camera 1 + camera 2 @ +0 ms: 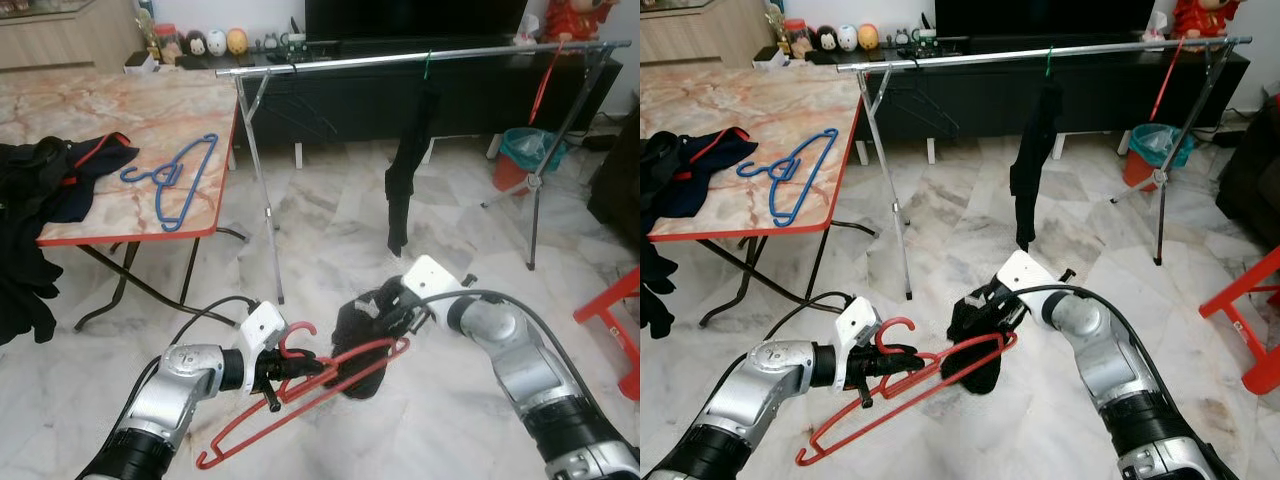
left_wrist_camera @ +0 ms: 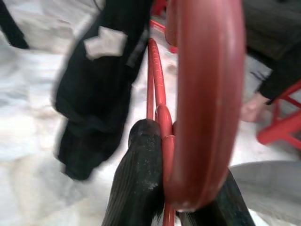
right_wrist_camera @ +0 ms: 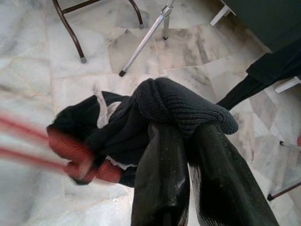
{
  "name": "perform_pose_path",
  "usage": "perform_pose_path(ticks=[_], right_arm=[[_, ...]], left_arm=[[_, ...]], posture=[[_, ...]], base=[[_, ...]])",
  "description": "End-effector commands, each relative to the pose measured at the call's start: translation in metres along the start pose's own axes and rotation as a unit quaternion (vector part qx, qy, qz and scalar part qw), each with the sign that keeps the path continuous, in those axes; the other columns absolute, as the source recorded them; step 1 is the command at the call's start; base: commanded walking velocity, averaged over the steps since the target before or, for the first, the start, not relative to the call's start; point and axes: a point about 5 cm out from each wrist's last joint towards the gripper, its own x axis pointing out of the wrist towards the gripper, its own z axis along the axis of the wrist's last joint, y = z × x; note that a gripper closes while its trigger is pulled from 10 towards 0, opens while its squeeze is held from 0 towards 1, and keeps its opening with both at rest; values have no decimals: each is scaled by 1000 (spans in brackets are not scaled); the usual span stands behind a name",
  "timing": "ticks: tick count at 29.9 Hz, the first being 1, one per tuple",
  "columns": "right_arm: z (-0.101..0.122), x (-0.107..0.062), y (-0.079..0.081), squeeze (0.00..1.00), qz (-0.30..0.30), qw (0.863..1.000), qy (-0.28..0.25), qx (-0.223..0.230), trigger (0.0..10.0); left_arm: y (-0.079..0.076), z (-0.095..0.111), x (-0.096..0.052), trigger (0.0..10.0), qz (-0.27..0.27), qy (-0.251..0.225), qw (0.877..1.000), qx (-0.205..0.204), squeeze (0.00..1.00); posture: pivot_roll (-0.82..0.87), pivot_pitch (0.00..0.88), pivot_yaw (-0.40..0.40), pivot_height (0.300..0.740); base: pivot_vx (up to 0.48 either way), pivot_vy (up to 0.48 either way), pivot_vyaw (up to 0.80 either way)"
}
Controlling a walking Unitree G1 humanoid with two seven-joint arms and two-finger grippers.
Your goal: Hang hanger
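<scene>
Low down, the left gripper [image 1: 272, 370] pinches the red hanger [image 1: 300, 395]; the right gripper [image 1: 385, 318] squeezes black cloth [image 1: 358, 340], which might slide off.

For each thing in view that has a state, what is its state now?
Red hanger: held near its hook by left end effector, tilted.
Black garment: bunched, gripped by right end effector.
Blue hanger: flat on table.
Dark garment: hanging from rail.
</scene>
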Motion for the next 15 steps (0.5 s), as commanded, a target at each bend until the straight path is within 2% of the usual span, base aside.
perform_pose_path(ticks=[1,5,11,15], right_arm=[[10,-4,-3,0,-3,1000,-14,-13,10000],[15,-6,-3,0,-1,1000,-19,-16,10000],[17,-8,-3,0,-2,1000,-21,-19,10000],[16,-9,-5,0,-7,1000,-16,-18,10000]], left_arm=[[12,12,0,10000,53,-22,998,22,0],[17,18,1,10000,78,-33,996,29,0],[13,20,1,10000,60,-32,997,33,0],[8,15,-3,10000,31,-6,999,42,0]], posture=[[5,0,2,740],[4,0,1,740],[6,0,0,740],[7,0,-1,740]], base=[[0,0,0],[0,0,0],[0,0,0],[0,0,0]])
